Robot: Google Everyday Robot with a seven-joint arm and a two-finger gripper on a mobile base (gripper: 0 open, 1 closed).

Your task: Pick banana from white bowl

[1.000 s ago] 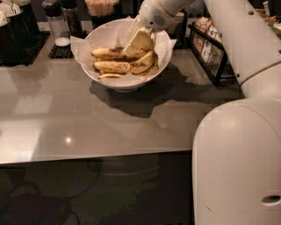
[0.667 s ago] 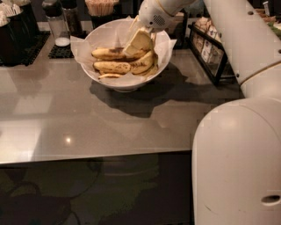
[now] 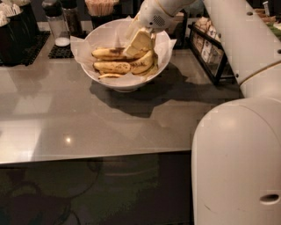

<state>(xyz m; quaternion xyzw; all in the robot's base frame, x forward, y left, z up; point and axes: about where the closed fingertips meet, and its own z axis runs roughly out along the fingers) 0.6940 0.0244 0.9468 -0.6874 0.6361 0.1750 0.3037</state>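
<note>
The white bowl (image 3: 125, 81) stands at the back of the grey counter, lined with crinkled white paper. It holds several yellow, brown-speckled bananas. One banana (image 3: 112, 67) lies across the middle left, another (image 3: 107, 53) lies behind it, and a curved banana (image 3: 144, 63) lies to the right. My gripper (image 3: 133, 50) reaches down into the bowl from the upper right. Its tip is right at the bananas, touching or just above the curved one and the back one.
A black wire basket (image 3: 213, 52) with packets stands right of the bowl. A glass shaker (image 3: 57, 24), a cup of sticks (image 3: 103, 9) and black containers (image 3: 15, 30) line the back. My white arm and body (image 3: 237, 162) fill the right side. The counter's front edge (image 3: 88, 156) runs below.
</note>
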